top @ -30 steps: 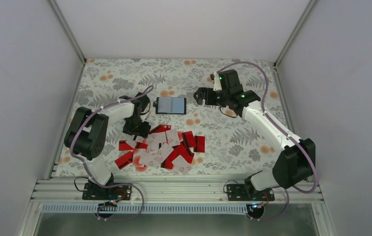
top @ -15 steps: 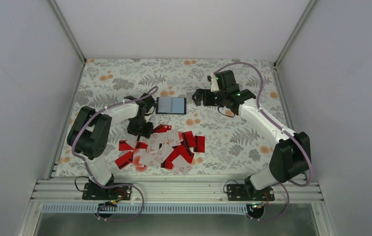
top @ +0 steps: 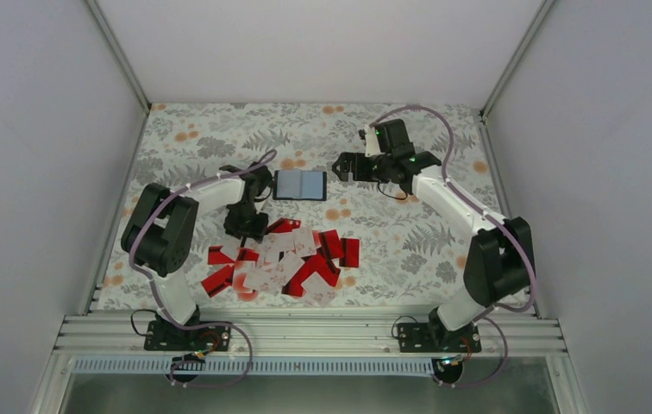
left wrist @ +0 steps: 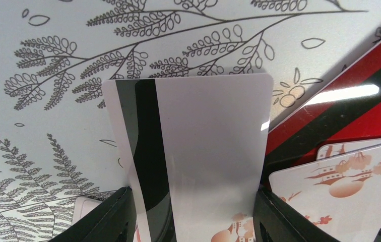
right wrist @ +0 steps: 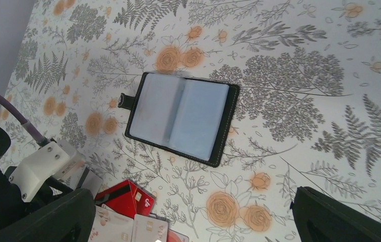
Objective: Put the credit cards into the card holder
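A white credit card [left wrist: 203,146] with a dark stripe stands tilted up off the cloth between my left gripper's [left wrist: 193,201] black fingers [left wrist: 105,219], which touch both of its long edges. That gripper [top: 245,226] sits at the top left of the heap of red and white credit cards [top: 284,259]. The card holder [top: 299,185] lies open flat with its pale blue inside up, also seen in the right wrist view [right wrist: 183,118]. My right gripper [top: 346,167] hovers just right of the holder, wide open and empty [right wrist: 193,212].
A floral cloth [top: 409,241] covers the table, with white walls on three sides. A red card [left wrist: 360,106] and a white card with red marks [left wrist: 339,176] lie right beside the held card. The left arm's purple cable [right wrist: 7,108] runs near the holder's left side.
My left gripper has shifted a little to the right at the heap's corner and narrowed onto the white card. My right gripper has edged left toward the card holder, still wide open.
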{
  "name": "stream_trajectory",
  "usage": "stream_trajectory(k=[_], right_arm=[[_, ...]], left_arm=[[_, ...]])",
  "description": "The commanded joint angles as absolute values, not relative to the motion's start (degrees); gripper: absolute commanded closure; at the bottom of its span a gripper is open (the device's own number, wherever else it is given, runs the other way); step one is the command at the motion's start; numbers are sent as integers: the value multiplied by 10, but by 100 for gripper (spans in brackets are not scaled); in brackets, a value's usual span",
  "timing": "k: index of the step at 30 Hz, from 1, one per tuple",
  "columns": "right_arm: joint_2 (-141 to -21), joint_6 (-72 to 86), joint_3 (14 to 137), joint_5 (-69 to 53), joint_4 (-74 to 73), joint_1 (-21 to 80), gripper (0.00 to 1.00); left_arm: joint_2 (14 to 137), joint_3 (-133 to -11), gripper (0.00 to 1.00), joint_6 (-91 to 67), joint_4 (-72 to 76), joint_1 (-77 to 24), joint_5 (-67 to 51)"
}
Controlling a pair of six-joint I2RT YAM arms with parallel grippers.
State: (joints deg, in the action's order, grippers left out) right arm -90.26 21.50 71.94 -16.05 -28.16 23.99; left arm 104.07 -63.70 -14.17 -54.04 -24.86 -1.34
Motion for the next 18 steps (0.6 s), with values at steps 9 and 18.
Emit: stream_trajectory(k=[9,18], right_arm=[[-972,221,764,-238,-245,236,1],[-992,235,812,-257,-283,236,1]], left_arm=[[1055,-664,46,-165,-504,-250,-25],[1031,-707,47,-162,-525,-250,-35]])
